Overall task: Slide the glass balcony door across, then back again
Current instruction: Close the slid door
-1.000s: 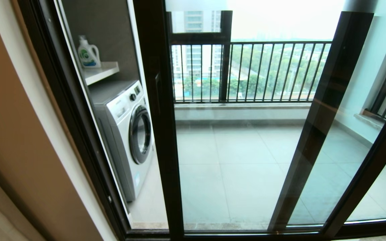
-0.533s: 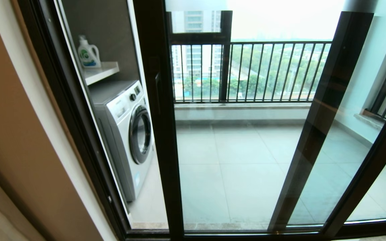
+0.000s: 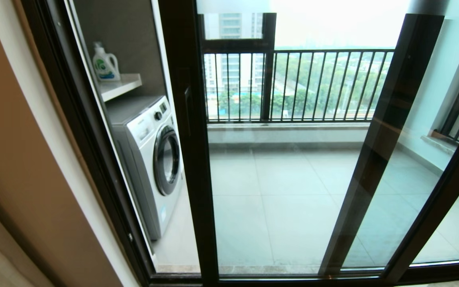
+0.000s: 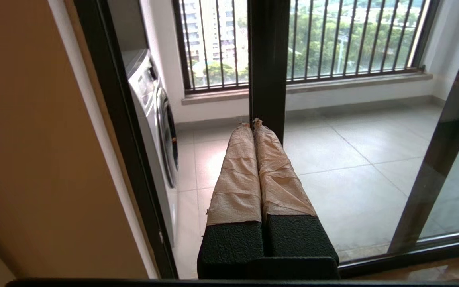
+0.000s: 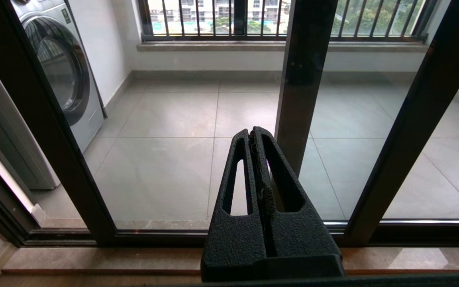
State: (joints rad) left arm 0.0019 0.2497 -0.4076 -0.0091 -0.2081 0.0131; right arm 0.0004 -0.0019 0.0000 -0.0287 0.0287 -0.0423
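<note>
Left pincer raised since earlier: left pincer [image 4: 252,123] clenched empty near door [image 3: 285,191] stile, right pincer [image 5: 253,133] clenched idle; could slip off handle [image 3: 187,111].

Dark brown-black door frame [image 3: 191,159], white washing machine [image 3: 150,159], pale grey floor tiles [image 3: 285,199], black railing [image 3: 313,83].

Open gap [image 3: 173,223] beside door stile [image 3: 191,159]
</note>
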